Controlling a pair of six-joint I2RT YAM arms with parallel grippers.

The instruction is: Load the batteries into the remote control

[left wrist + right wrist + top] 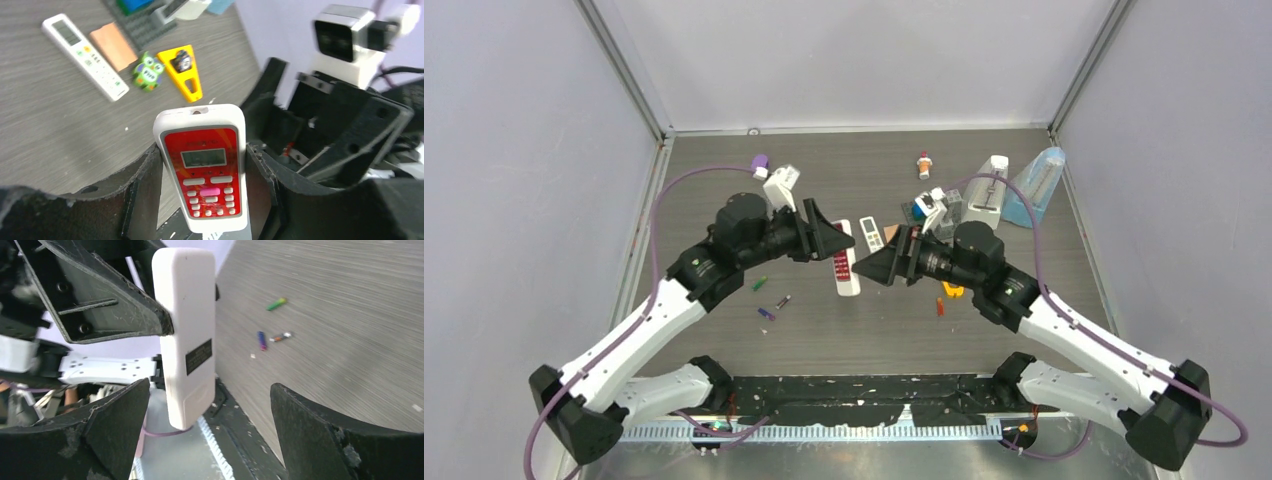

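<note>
My left gripper (202, 150) is shut on the remote control (207, 170), a white handset with a red button face, and holds it by its sides above the table. From the right wrist I see its plain white back (187, 335) with a dark label. My right gripper (211, 388) stands wide open beside the remote's lower end, touching nothing. From above, the left gripper (844, 243) and right gripper (866, 268) meet at the remote (848, 274). On the table lie the green battery (759, 283), dark-and-silver battery (783, 300), purple battery (766, 313) and red-orange battery (940, 306).
A second white remote (871, 232) lies beside an orange card (112, 46), a green owl figure (148, 71) and a yellow triangular piece (184, 72). At the back right stand a small bottle (924, 165), a white box (992, 190) and a blue wedge-shaped object (1036, 185).
</note>
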